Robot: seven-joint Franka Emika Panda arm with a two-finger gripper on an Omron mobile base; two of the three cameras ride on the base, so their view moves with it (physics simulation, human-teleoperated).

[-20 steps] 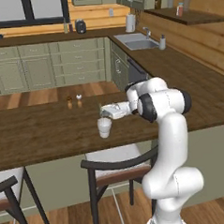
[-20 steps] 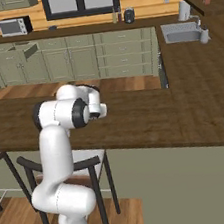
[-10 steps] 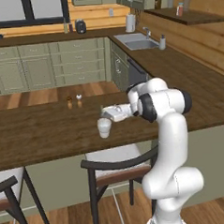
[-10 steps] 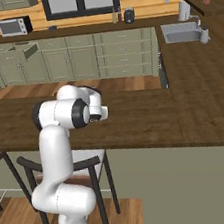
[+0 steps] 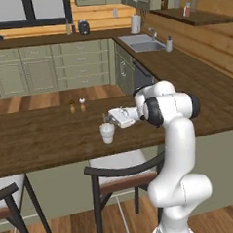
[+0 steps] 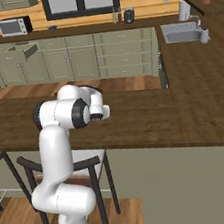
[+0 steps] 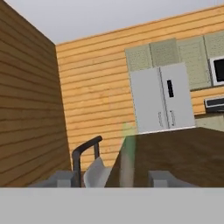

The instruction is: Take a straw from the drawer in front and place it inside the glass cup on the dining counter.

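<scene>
**Pincer parked sideways over the cup, jaws apart**

The biggest thing is the dining counter [image 5: 47,142], a long dark wood slab running right under the pincer [image 5: 108,120]. A dark-framed chair [image 5: 117,172] is tucked in below and on the robot's side of it. Far beyond the pincer, on the back cabinet wall, one green drawer [image 6: 28,50] stands pulled out.

The pincer itself lies roughly level and points sideways along the counter, toward a grey fridge [image 7: 162,98] at the far end of the room. Its jaws stand apart, not clamped on anything I can make out.

The glass cup [image 5: 108,133] stands upright on the slab directly beneath the fingertips, just about touching them. Two little shakers [image 5: 77,105] sit further back on the counter, past the pincer and well apart from the cup. Nothing crowds the cup.

The straw [image 7: 126,153] shows up as a blurry pale streak in the hand view. Its long axis runs up and down, slightly leaning, between the two fingertips with a gap on each side. From the left base view it's too thin to pick out properly.
</scene>
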